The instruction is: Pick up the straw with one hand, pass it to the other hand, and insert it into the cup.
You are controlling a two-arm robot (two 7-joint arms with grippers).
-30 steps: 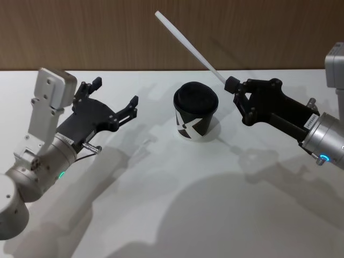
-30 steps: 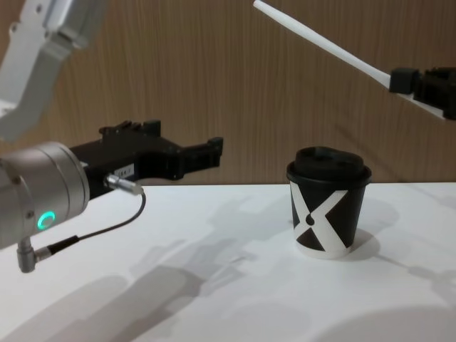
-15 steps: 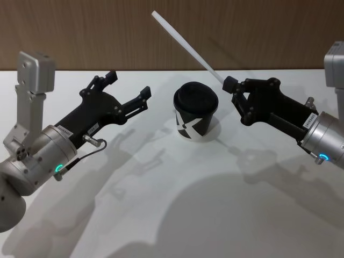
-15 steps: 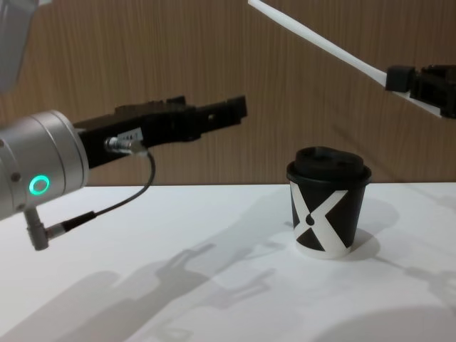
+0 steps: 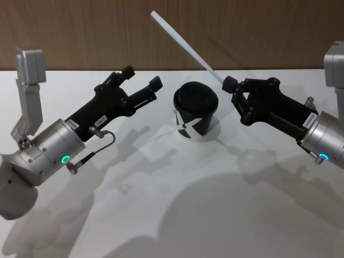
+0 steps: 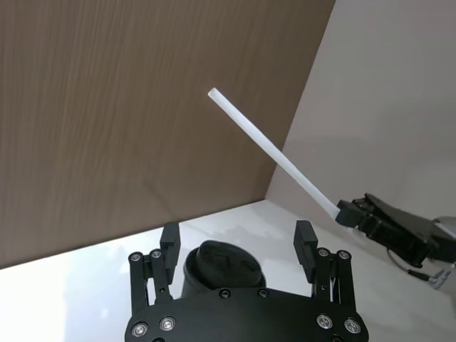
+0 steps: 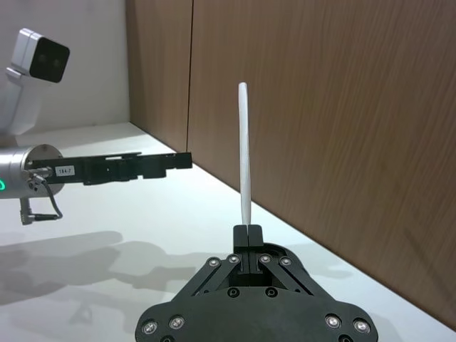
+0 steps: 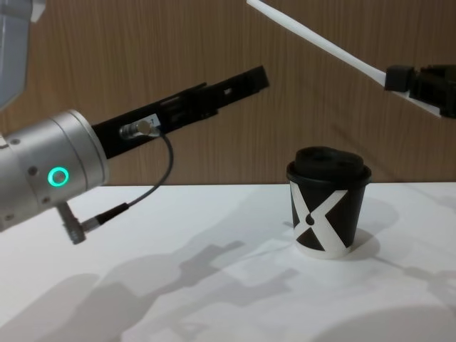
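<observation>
The white straw [image 5: 185, 45] slants up and to the left above the table, its lower end pinched in my right gripper [image 5: 228, 84], which is shut on it to the right of the cup. The black cup [image 5: 194, 115] with a white X and domed lid stands upright at the table's middle. My left gripper [image 5: 143, 77] hangs open in the air left of the cup, below the straw and apart from it. In the left wrist view the straw [image 6: 274, 153] crosses above the open left gripper [image 6: 237, 235]. From the chest, the straw [image 8: 313, 39] runs over the cup [image 8: 328, 206].
The white table [image 5: 177, 188] carries just the cup, with free room on all sides of it. A brown wood-panel wall [image 5: 80, 32] stands behind the table. A black cable [image 8: 135, 199] loops under my left wrist.
My left gripper has risen and reached right toward the cup and straw, turning at the wrist. The right gripper and straw have barely moved.
</observation>
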